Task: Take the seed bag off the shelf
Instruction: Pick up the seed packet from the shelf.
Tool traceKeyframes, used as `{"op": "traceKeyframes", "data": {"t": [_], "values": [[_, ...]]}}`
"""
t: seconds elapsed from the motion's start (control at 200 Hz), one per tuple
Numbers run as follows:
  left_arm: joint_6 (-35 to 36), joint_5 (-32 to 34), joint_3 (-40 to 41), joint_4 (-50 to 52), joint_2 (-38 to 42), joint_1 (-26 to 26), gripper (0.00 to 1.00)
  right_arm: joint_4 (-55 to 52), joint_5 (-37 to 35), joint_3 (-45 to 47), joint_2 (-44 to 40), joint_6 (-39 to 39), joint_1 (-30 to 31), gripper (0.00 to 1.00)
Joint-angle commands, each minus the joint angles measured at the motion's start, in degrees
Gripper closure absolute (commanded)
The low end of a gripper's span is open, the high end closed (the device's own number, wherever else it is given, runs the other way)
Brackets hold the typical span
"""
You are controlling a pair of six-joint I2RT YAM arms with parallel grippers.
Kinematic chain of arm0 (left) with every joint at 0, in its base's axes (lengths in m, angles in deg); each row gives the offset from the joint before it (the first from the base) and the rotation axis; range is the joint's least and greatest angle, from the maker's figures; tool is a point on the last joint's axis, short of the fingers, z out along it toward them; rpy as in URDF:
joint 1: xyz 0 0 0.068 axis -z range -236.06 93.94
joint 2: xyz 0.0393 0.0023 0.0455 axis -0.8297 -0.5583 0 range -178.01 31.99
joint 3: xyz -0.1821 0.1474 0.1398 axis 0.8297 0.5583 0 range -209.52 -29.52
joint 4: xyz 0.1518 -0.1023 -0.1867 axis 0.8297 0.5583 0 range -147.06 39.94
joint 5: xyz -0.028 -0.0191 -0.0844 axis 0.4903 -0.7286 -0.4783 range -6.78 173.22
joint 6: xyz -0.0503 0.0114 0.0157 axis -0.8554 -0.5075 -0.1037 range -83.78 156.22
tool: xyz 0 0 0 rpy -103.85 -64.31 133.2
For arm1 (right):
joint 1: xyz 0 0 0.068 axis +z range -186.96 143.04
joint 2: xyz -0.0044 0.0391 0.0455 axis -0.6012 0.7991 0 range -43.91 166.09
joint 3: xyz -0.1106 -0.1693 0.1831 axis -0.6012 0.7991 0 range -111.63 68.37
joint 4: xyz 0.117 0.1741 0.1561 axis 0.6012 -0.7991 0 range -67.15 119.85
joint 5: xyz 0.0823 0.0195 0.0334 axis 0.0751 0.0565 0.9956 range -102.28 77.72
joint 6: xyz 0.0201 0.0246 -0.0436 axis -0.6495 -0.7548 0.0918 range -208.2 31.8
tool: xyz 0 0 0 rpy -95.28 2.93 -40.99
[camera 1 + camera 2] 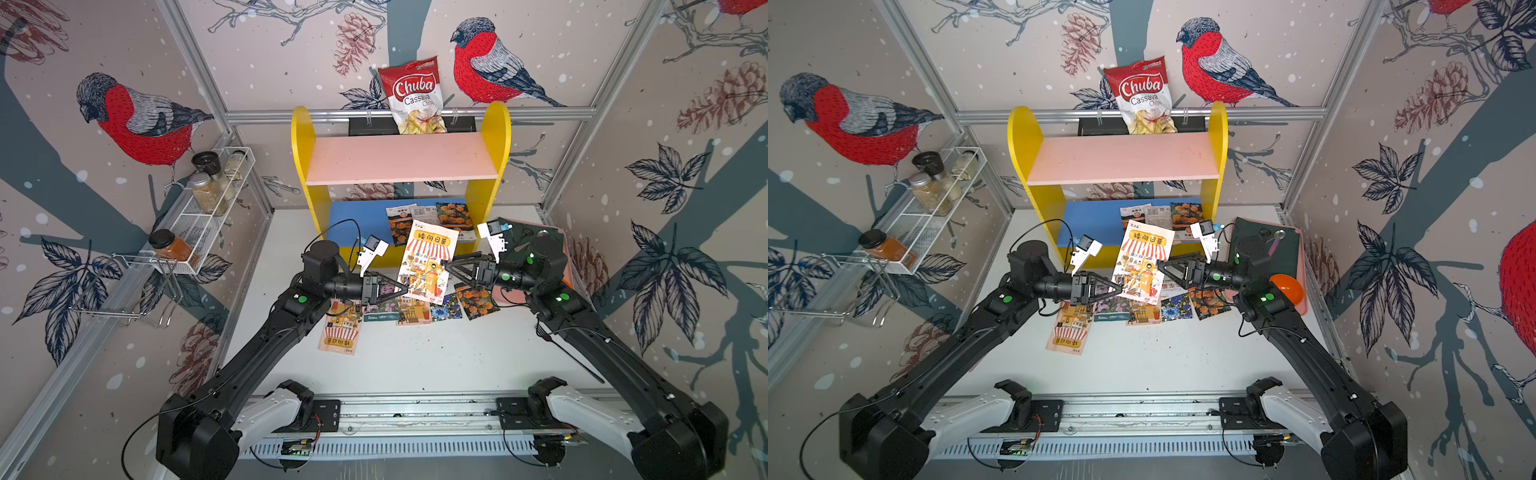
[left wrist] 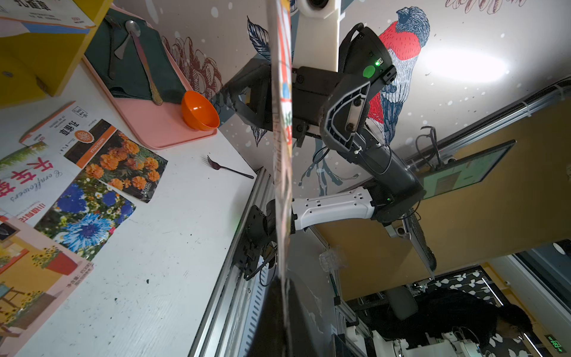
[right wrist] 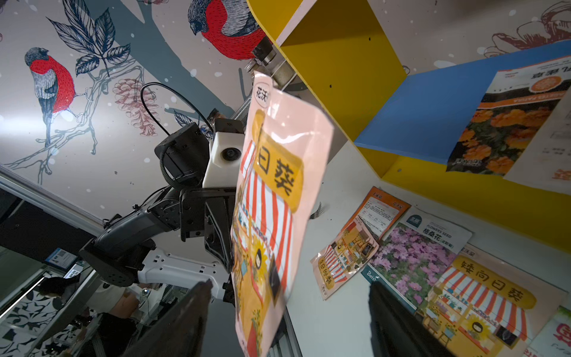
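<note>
The white table point(image 1: 415, 365) carries the shelf point(image 1: 301, 153) at its back edge, yellow side panels upright, the pink upper board bare and the blue lower board holding a few flat packets, among them a marigold packet point(image 1: 455, 216). A white wire rack point(image 1: 208, 224) with spice jars hangs on the wall on the left arm's side, and a pink tray point(image 1: 1304, 266) with a dark green cloth point(image 2: 133, 68) lies on the right arm's side of the shelf. A Chuba cassava chips bag point(image 1: 411, 95) hangs on the back wall above the shelf. The seed bag point(image 1: 428, 262), pink with an orange-and-white striped awning and sunflower print, is in the air just in front of the blue board, upright and clear of the shelf in the right wrist view point(image 3: 272, 201). The left gripper point(image 1: 404, 289) is pinching its left edge low down, jaws pressed together on it. The right gripper point(image 1: 451, 268) sits at the bag's opposite edge with its fingers point(image 3: 191, 309) spread, the bag between them. Below lie more packets on the table, including a second sunflower bag point(image 1: 340, 332) and a blue flower packet point(image 1: 446, 305). An orange bowl point(image 2: 199, 111) rests on the tray's corner and a dark fork point(image 2: 228, 168) lies on the table nearby
</note>
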Motion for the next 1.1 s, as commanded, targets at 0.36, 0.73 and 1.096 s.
{"op": "traceKeyframes", "data": {"t": [0.36, 0.73, 1.096], "values": [[-2.65, -0.03, 0.95, -6.38, 0.02, 1.6, 1.0, 4.93, 3.4, -0.29, -0.16, -2.17, -0.35, 0.59], [-3.13, 1.29, 2.26, -7.73, 0.2, 2.35, 1.0, 5.96, 4.35, -0.09, -0.1, -3.05, -0.46, 0.87], [-0.8, 4.15, 0.72, -3.7, 0.63, 2.4, 1.0, 6.65, 4.4, -0.14, -0.29, -4.25, -0.36, 1.0]]}}
